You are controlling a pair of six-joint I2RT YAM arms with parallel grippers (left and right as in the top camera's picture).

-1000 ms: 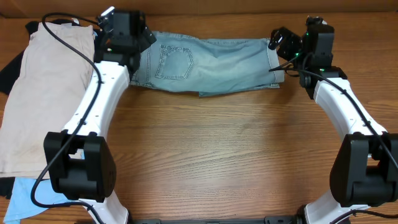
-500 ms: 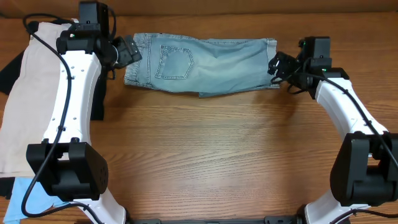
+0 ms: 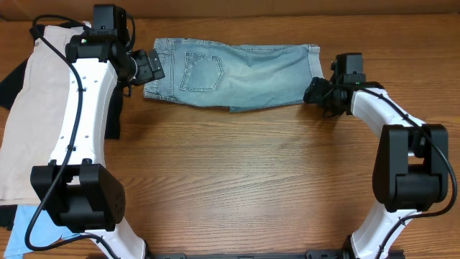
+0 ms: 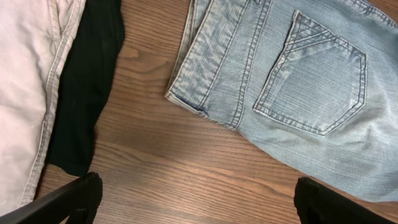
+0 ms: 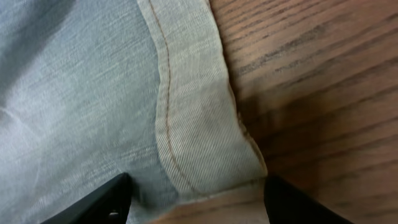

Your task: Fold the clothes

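Observation:
The light-wash denim shorts [image 3: 237, 73] lie folded lengthwise across the far middle of the table, waistband to the left, cuffed hems to the right. My left gripper [image 3: 147, 67] is open and empty just left of the waistband [image 4: 205, 74]; a back pocket [image 4: 311, 87] shows in the left wrist view. My right gripper [image 3: 316, 92] is open and low over the cuffed hem corner [image 5: 199, 143], one finger on each side of it, not closed on the cloth.
Beige shorts [image 3: 43, 108] lie over a black garment [image 3: 115, 115] at the far left; both show in the left wrist view [image 4: 25, 93] [image 4: 87, 87]. A sky-blue garment [image 3: 29, 230] peeks out at the front left.
My left arm shifted toward the near side of the table and now hovers beside the waistband. My right gripper dropped down and inward to the hem's near corner.

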